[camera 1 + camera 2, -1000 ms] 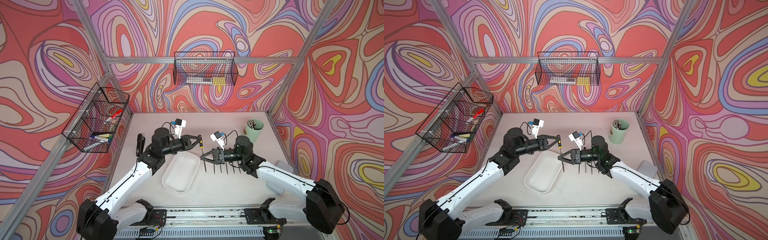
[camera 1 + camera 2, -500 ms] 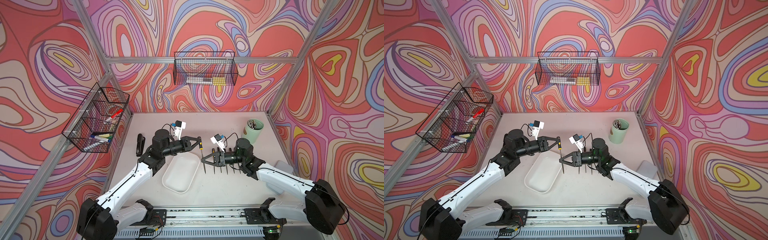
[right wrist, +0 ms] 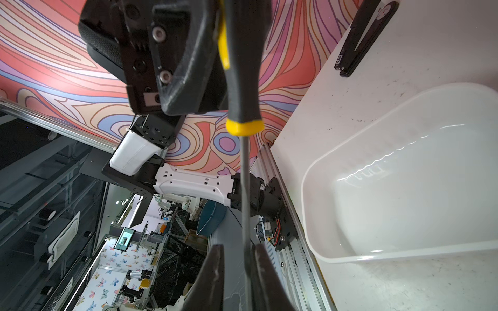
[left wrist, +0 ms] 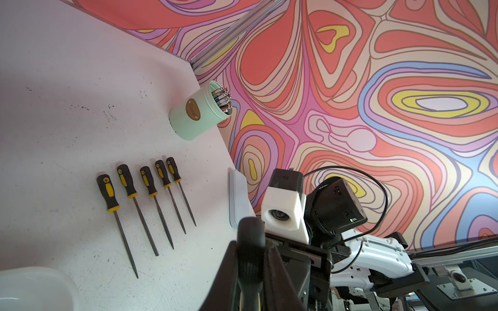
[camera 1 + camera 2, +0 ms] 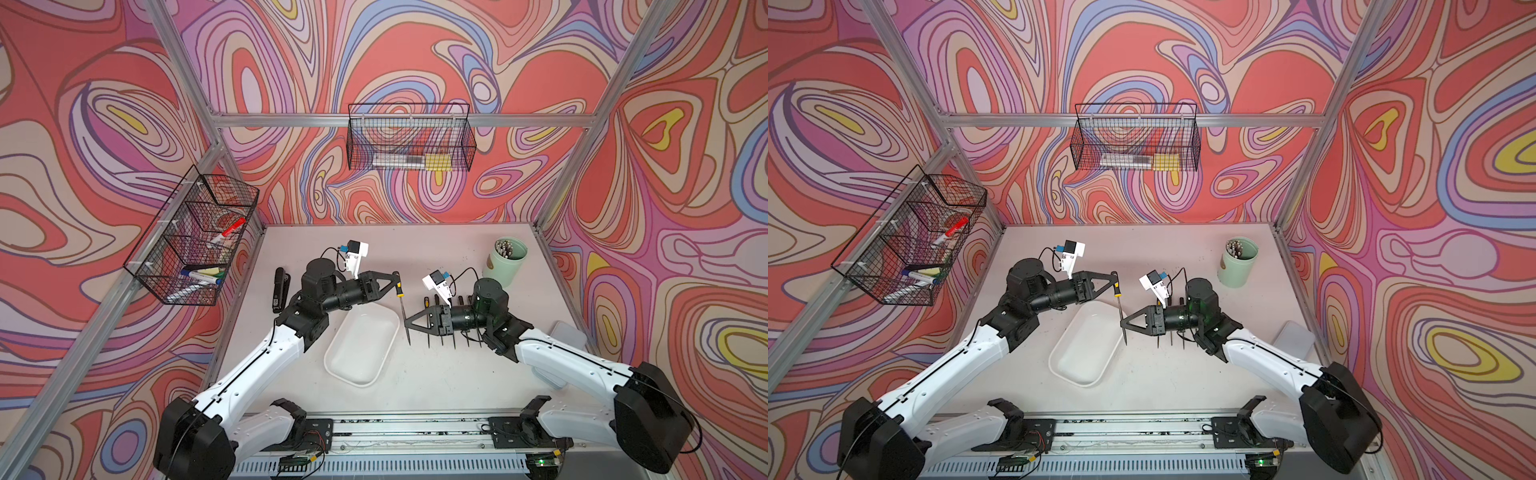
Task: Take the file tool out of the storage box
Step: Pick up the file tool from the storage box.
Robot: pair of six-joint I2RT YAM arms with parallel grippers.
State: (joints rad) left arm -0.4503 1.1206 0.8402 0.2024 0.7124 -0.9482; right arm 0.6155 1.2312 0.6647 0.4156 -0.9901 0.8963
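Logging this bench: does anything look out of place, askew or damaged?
Nothing looks spilled or damaged. The empty storage box sits askew to the table edge. One file hangs upright in mid-air, handle clamped in the left gripper, the right gripper straddling its shaft; five more files lie in a neat row.

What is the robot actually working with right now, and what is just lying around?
In the job: file, left hand holding it, right hand at its shaft, white storage box.
Lying about: five files in a row, mint cup, black stapler, wire baskets, white lid.
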